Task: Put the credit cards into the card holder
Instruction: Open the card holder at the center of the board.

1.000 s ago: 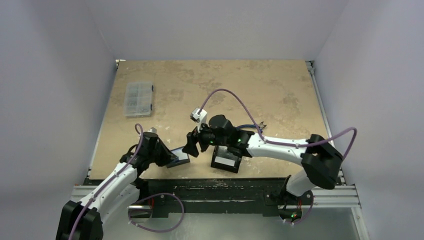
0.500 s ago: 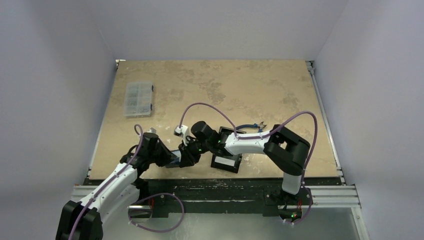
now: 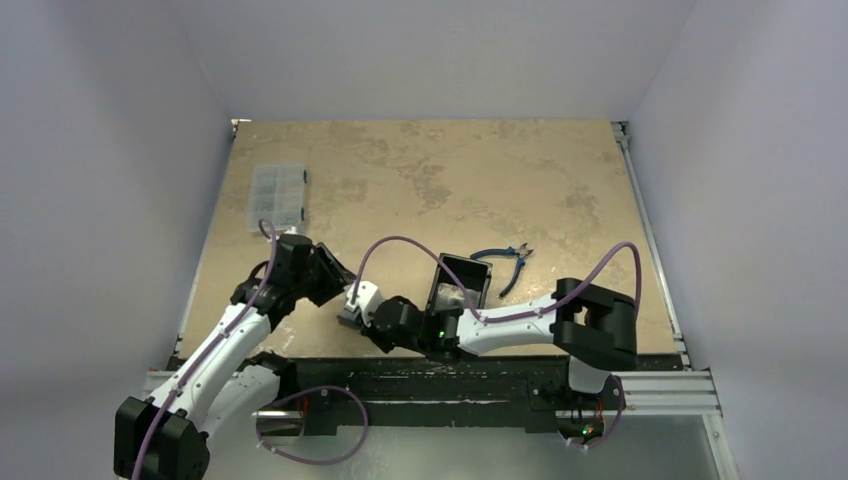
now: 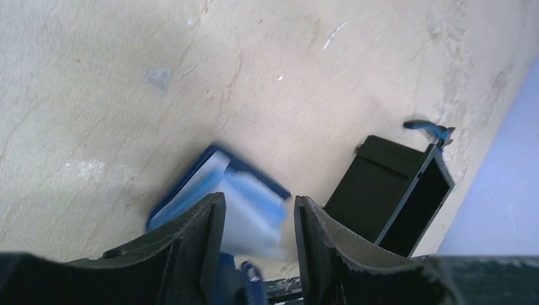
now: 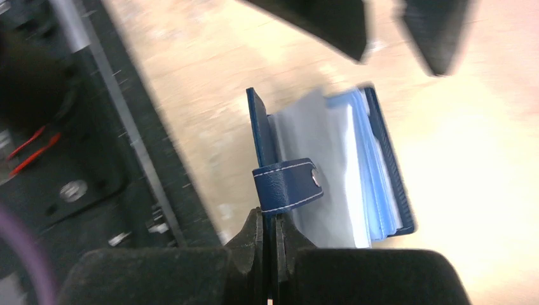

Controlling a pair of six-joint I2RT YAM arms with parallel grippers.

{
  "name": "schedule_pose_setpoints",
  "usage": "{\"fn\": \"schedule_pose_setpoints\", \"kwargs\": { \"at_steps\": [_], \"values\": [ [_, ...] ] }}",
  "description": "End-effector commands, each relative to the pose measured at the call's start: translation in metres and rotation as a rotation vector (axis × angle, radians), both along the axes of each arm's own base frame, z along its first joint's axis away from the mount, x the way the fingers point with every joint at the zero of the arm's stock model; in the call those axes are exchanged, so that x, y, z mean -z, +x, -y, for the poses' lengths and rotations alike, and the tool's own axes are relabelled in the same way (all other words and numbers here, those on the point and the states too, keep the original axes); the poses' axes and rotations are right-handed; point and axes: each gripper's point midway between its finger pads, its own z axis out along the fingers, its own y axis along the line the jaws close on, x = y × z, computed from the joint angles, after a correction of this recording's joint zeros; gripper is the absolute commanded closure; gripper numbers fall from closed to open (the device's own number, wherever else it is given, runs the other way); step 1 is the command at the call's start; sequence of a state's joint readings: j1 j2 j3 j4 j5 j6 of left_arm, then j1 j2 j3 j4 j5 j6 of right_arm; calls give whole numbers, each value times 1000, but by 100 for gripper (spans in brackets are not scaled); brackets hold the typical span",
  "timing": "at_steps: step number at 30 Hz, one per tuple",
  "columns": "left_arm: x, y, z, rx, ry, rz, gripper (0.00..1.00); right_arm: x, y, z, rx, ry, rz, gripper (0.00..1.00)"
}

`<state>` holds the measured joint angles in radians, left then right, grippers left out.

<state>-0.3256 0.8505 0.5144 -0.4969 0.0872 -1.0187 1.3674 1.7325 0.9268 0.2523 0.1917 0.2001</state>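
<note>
Right wrist view
- Grip: the right pincer (image 5: 270, 221) is clamped tight on the near end of the card holder's (image 5: 330, 165) dark blue cover.
- Long axis: the card holder runs straight away from this pincer, and its snap strap (image 5: 287, 184) is folded across the cover.
- Opening: the pale blue sleeves fan out to the right, lying over the tabletop (image 5: 477, 165). I judge the sleeves to be what the next move turns on.
- Other arm: the left pincer (image 5: 388, 25) is a blurred dark pair of fingers at the holder's far end.

Left wrist view
- Left pincer: its fingers are spread apart and hold nothing.
- Card holder: it is blurred and sits just past the fingertips, to the left of the black box (image 4: 381, 190) and apart from it.
- Pliers (image 4: 432, 130): they lie at the far side of the black box.
- Cards: no loose card shows.

Top view
- Card holder: it is mostly hidden under the right wrist, left of the black box and closer to the near edge.
- Nearer arm: the right arm holds the card holder, and the left arm waits just further left of the black box.
- Room: bare tabletop lies beyond the black box, and the clear case (image 3: 275, 197) is well off to its far left.
</note>
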Motion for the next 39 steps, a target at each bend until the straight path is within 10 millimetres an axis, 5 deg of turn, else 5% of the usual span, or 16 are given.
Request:
{"fn": "schedule_pose_setpoints", "kwargs": {
  "at_steps": [1, 7, 18, 24, 29, 33, 39],
  "values": [
    [-21, 14, -6, 10, 50, 40, 52, -35, 58, 28, 253, -7, 198, 100],
    [-27, 19, 25, 127, -78, 64, 55, -29, 66, 17, 237, -38, 255, 100],
    [-45, 24, 14, 124, -6, 134, 69, -16, 52, -1, 270, -105, 299, 100],
    [-9, 13, 40, 264, -101, 42, 88, -13, 50, -5, 266, -113, 293, 100],
    [27, 1, 21, 161, -50, -1, 99, -6, 49, -5, 288, -131, 268, 99],
    [41, -9, 11, 96, -46, 5, 100, -1, 37, -9, 250, -120, 206, 80],
    [66, -24, 2, 56, -34, -33, 100, 2, -18, -25, 8, 6, -64, 43]
  ]
}}
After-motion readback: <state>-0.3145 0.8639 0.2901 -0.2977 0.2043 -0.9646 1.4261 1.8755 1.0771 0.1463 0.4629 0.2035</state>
